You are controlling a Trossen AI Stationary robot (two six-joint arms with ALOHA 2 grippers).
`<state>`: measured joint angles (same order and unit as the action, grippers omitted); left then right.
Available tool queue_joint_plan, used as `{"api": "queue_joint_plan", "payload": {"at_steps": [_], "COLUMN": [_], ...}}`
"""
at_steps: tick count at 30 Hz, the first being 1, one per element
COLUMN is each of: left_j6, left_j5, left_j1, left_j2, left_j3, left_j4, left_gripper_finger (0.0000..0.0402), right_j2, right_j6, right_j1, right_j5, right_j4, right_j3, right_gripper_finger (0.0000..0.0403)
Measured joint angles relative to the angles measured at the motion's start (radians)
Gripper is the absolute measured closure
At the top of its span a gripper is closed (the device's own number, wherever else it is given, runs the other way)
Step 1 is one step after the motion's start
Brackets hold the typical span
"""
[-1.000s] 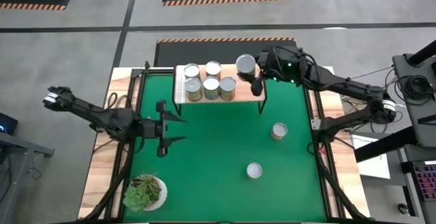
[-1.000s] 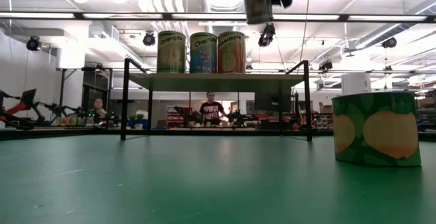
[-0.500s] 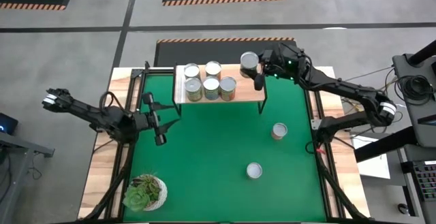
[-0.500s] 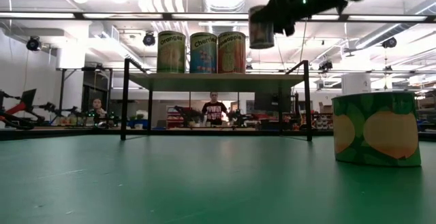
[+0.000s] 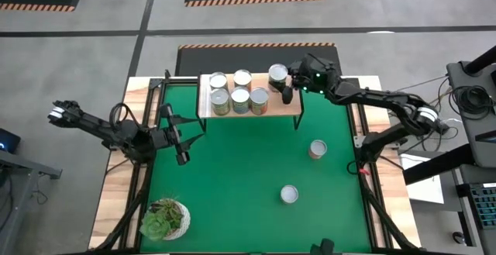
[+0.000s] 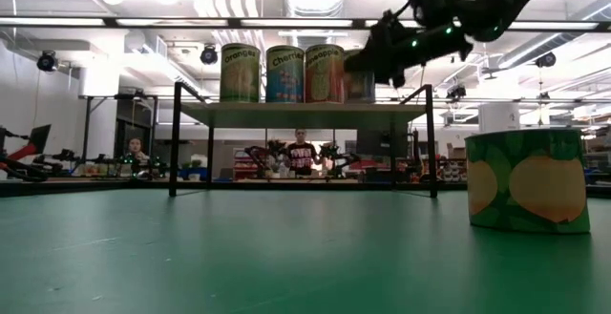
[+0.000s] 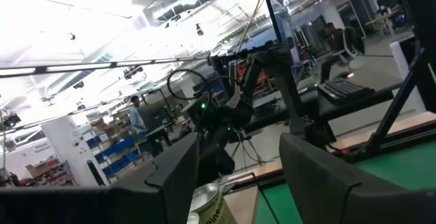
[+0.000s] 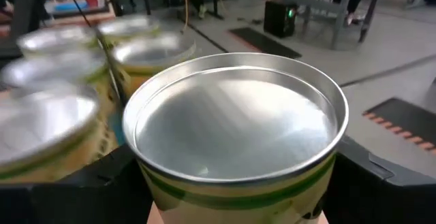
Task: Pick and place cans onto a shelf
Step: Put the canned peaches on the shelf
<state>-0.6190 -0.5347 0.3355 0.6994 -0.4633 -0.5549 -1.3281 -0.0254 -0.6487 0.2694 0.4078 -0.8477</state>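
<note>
Your right gripper (image 5: 284, 84) sits over the right end of the shelf (image 5: 287, 108), fingers clamped on either side of a can (image 5: 277, 74); in the right wrist view that held can (image 8: 235, 142) fills the gap between the two dark fingers (image 8: 371, 183), shiny lid up, green band on its side. It hangs at shelf-top level just beside the five cans (image 5: 235, 92) already standing on the board. From the low view, three of those shelf cans (image 6: 284, 73) face you with labels: the left one seems to read "Oranges" and the middle one "Cherries", and the third "Pineapple". Two more cans wait on the green mat: one (image 5: 317, 149) right of centre, one (image 5: 289, 194) nearer the front edge. The right arm reaches in from the table's right side, stretched out and angled toward the shelf. Your left gripper (image 5: 177, 135) hovers near the mat's left edge, fingers spread apart and holding nothing, arm extended from the left.
</note>
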Motion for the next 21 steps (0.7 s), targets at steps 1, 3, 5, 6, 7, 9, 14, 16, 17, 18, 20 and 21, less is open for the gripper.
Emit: {"api": "queue_joint_plan", "payload": {"at_steps": [1,3,5,6,7,9,14,16,17,18,20,21], "left_j6": [-0.001,-0.001,-0.001,-0.002,-0.005,-0.009,-0.012,-0.018,-0.019,-0.019,-0.02,-0.02], "left_j5": [-0.003,-0.003,-0.004,-0.004,-0.004,-0.005,-0.006,-0.006,-0.006,-0.006,-0.006,-0.006], "left_j1": [0.0,0.0,0.0,0.0,0.0,0.0,0.0,0.0,0.0,0.0,0.0,0.0], "left_j2": [0.0,-0.001,-0.002,-0.002,-0.002,-0.001,-0.002,-0.002,-0.002,-0.002,-0.002,-0.002], "left_j3": [0.0,0.0,0.0,0.0,0.0,0.0,0.0,0.0,0.0,0.0,0.0,0.0], "left_j4": [0.0,0.0,0.0,0.0,0.0,0.0,0.0,0.001,0.0,0.0,0.0,0.0], "left_gripper_finger": [0.0214,0.0214,0.0214,0.0214,0.0214,0.0214,0.0214,0.0214,0.0214,0.0214,0.0214,0.0214], "right_j2": [-0.016,-0.043,-0.068,-0.079,-0.088,-0.1,-0.112,-0.113,-0.112,-0.111,-0.107,-0.106], "right_j6": [-0.001,-0.001,-0.001,0.0,0.0,0.0,0.0,-0.001,-0.003,-0.009,-0.014,-0.013], "right_j1": [0.0,0.0,0.0,0.0,0.0,0.0,0.0,0.0,0.0,0.0,0.0,0.0], "right_j5": [0.0,0.001,0.007,0.018,0.03,0.051,0.053,0.052,0.052,0.052,0.052,0.052], "right_j4": [-0.002,0.002,0.002,0.001,-0.005,-0.016,-0.031,-0.061,-0.074,-0.083,-0.089,-0.088], "right_j3": [-0.006,-0.02,-0.035,-0.043,-0.052,-0.067,-0.084,-0.088,-0.09,-0.093,-0.095,-0.096], "right_gripper_finger": [0.0101,0.0101,0.0101,0.0101,0.0101,0.01,0.0073,0.0058,0.0052,0.0048,0.0045,0.0044]}}
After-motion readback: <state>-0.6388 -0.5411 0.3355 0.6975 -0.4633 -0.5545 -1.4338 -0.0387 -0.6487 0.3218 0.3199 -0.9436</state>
